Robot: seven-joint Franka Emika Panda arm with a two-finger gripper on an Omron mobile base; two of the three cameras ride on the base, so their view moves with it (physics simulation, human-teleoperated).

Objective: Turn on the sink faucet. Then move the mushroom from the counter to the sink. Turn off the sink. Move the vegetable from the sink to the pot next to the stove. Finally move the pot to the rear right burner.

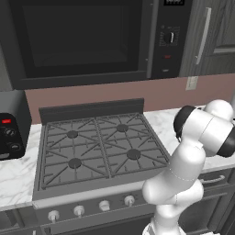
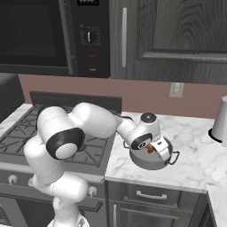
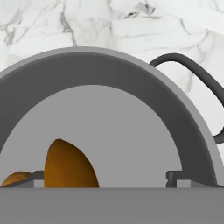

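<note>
A four-burner gas stove (image 1: 98, 149) occupied the centre, its knobs (image 1: 92, 207) ranged along the front edge at 6 o'clock. A microwave (image 1: 87, 39) hung above at 12 o'clock. A toaster (image 1: 10, 131) stood at 9 o'clock on the marble counter (image 1: 16, 176). The white arm (image 1: 193, 160) rose at 4 o'clock.

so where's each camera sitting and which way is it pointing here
Left base view: behind the arm's left, facing the stove; white arm at lower right.
Right base view: behind its right, facing the pot on the counter; arm from lower left.
Hand view: looks into the pot at the mushroom; open gripper.
Both base views share the stove.
</note>
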